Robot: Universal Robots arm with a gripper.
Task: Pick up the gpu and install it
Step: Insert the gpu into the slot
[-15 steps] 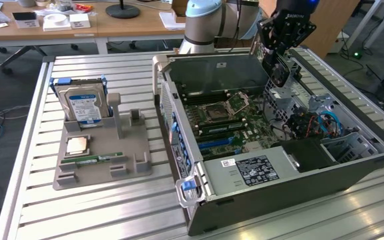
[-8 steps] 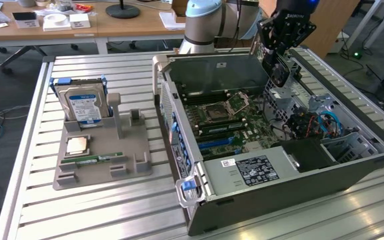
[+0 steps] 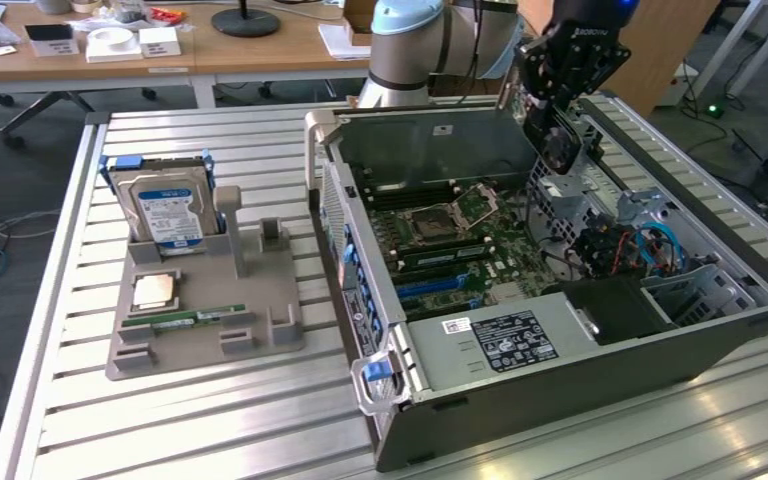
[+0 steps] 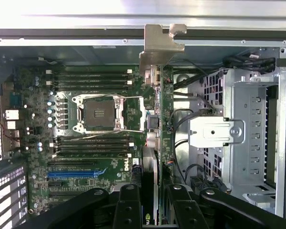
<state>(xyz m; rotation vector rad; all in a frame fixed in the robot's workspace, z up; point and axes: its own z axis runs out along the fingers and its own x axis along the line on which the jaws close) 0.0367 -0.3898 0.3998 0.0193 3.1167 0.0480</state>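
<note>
My gripper (image 3: pixel 556 98) hangs over the far right part of the open computer case (image 3: pixel 558 385), shut on the gpu (image 3: pixel 552 135). The card hangs on edge below the fingers. In the wrist view the gpu (image 4: pixel 158 119) runs edge-on away from my gripper (image 4: pixel 155 207), green board with a dark face, and its silver bracket (image 4: pixel 159 45) points toward the case wall. One black finger (image 4: pixel 128 205) presses on each side of the card. The card floats above the motherboard (image 4: pixel 86 143), between the CPU socket (image 4: pixel 97 112) and the drive cage (image 4: pixel 248 133). A blue slot (image 4: pixel 71 174) lies beside the socket.
On the exterior view's left, a grey holder (image 3: pixel 264 325) carries a hard drive (image 3: pixel 167 210), a CPU (image 3: pixel 155 290) and a RAM stick (image 3: pixel 204 318). Cables (image 3: pixel 644 245) crowd the case's right side. A cluttered wooden desk (image 3: pixel 157 50) stands behind the slatted metal table (image 3: pixel 197 420).
</note>
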